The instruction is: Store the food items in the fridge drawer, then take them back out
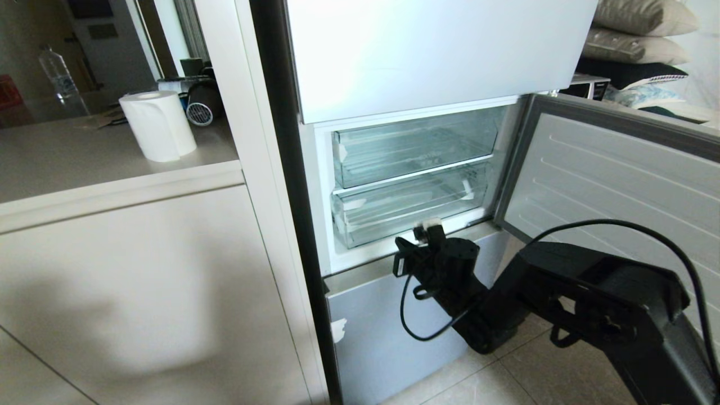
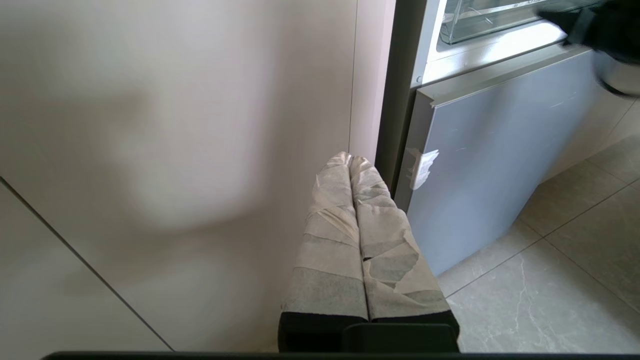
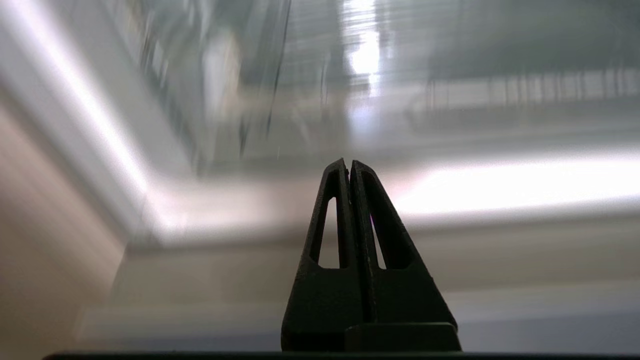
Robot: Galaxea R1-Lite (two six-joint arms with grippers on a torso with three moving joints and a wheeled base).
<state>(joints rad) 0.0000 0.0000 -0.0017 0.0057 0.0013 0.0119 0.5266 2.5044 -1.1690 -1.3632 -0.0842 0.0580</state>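
Observation:
The fridge stands open with two clear compartments in it. The lower one is the fridge drawer [image 1: 405, 211], pushed in and showing nothing inside. My right gripper [image 1: 427, 229] is shut and empty, its tips right at the middle of the drawer's front lip; whether they touch it I cannot tell. In the right wrist view the right gripper [image 3: 349, 162] points at the blurred clear drawer front [image 3: 300, 100]. My left gripper [image 2: 349, 157], fingers wrapped in pale tape, is shut and parked low beside the cabinet. The food items are out of view.
The open fridge door [image 1: 619, 169] hangs just right of my right arm. A clear flat-fronted bin [image 1: 413, 149] sits above the drawer. Below is a silver-blue panel [image 1: 388, 332]. To the left, a counter [image 1: 84, 169] carries a paper towel roll [image 1: 159, 125]. The floor [image 1: 506, 382] is tiled.

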